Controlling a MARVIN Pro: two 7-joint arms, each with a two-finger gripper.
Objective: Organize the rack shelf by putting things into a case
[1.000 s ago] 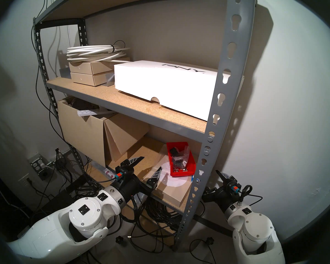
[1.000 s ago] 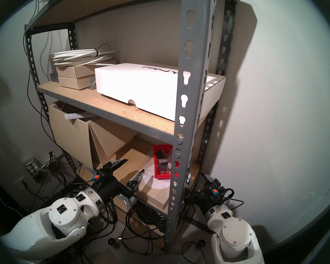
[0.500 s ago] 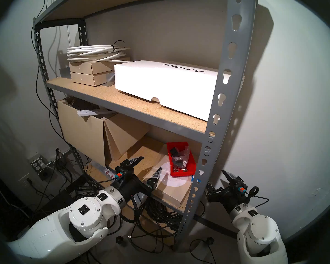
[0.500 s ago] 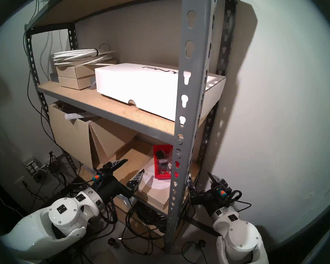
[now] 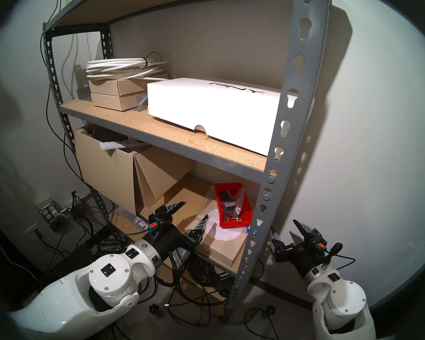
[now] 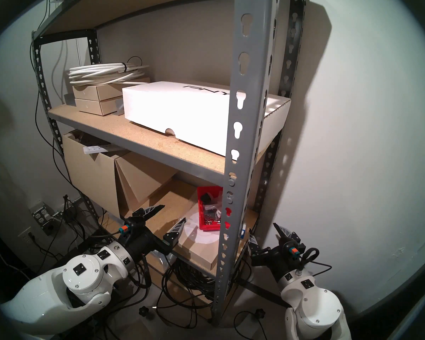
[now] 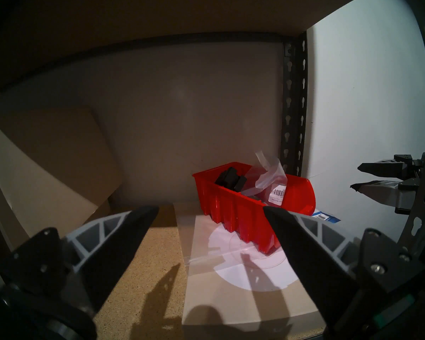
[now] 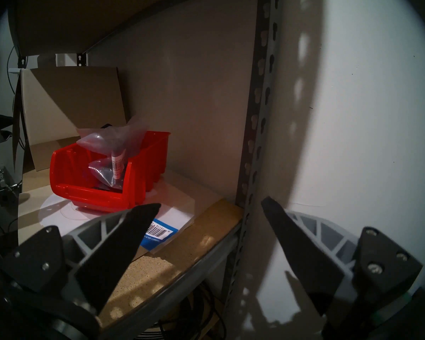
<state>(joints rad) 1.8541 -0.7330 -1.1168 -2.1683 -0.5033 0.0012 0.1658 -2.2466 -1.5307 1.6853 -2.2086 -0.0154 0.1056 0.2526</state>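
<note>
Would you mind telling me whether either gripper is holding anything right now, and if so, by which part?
Nothing is held. The left gripper and the right gripper are both open and empty; the clear bag and black block lie in the red bin.

upright (image 6: 233,209) hiding red bin's (image 6: 204,224) right side

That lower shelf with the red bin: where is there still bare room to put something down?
Bare board shows between the tan cardboard boxes and the flat tan box that carries the red bin; the open left gripper hovers there. A narrow strip stays free beside the right upright. The bin holds a bag and black block.
</note>
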